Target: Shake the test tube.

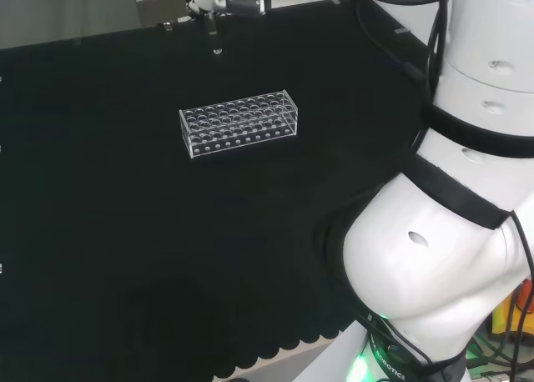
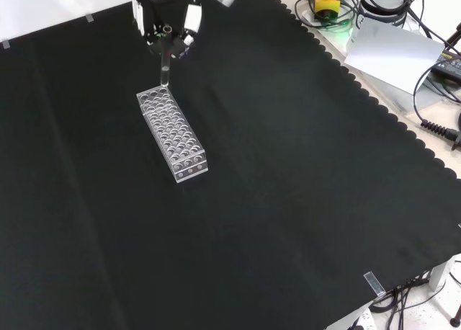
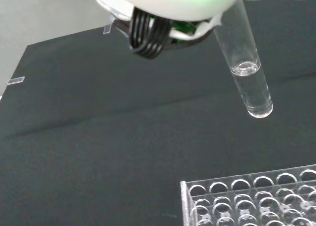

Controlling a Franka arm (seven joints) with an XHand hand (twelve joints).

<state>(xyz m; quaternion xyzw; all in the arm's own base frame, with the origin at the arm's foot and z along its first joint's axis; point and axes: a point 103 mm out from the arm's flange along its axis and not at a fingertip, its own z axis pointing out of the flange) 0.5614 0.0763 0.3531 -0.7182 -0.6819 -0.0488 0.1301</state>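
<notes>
Covering the whole bench, a black cloth point(image 2: 288, 200) with a wavy edge. Standing on it, a clear rack point(image 2: 172, 133) full of round holes, long and low, in the upper left part of the front view. Reaching in at the top of the front view, the hand point(image 2: 167, 34), black and white, fingers curled and pinching the top of a test tube point(image 2: 165, 69). Hanging straight down from the hand, up in the air, round bottom out beyond the far end of the rack and not touching it. Sitting low in the test tube point(image 3: 249, 85), a little clear liquid.
</notes>
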